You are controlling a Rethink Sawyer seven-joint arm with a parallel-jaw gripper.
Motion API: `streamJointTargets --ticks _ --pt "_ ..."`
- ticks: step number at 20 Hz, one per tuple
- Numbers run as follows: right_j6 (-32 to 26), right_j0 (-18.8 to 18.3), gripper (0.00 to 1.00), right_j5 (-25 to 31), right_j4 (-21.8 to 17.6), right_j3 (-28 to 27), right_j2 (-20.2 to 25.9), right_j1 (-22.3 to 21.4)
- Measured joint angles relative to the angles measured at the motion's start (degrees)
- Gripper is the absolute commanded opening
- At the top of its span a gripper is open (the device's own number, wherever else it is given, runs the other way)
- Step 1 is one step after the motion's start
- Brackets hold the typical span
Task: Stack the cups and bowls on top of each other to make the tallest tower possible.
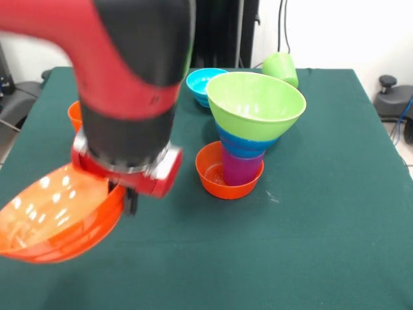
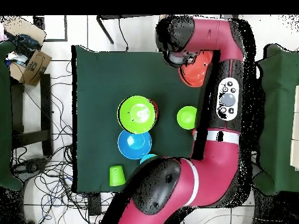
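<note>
1. Dark green cloth covers the table point(image 1: 335, 219), which stands on a pale tiled floor strewn with cables point(image 2: 41, 169) in the overhead view.
2. At the centre of the front view stands the tower point(image 1: 248, 139): a small orange bowl point(image 1: 216, 177) at the bottom, a purple cup point(image 1: 240, 169) upright in it, a blue bowl point(image 1: 248, 143) on the cup and a large lime green bowl point(image 1: 257, 103) on top, mouth up.
3. At about 8 o'clock from the tower the gripper point(image 1: 131, 194) hangs under the red and black arm point(image 1: 129, 77); the jaws look clenched on the rim of a large orange bowl point(image 1: 55, 216), which is tilted and appears clear of the cloth.
4. Just behind the arm, at 9 o'clock from the tower, an orange piece point(image 1: 75, 115) peeks out; I cannot tell whether it is cup or bowl.
5. At 11 o'clock from the tower sits a light blue bowl point(image 1: 201, 84), and at 1 o'clock a lime green cup point(image 1: 281, 68) lies tipped near the far edge.
6. Seen from overhead, a second lime green bowl point(image 2: 187, 117) lies at 3 o'clock from the tower, apart from it and beside the arm.
</note>
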Motion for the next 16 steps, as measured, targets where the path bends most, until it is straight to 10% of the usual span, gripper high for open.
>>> streamJointTargets --ticks 16 --pt "0.0 6.28 0.0 4.21 9.77 8.53 -7.82 -19.22"
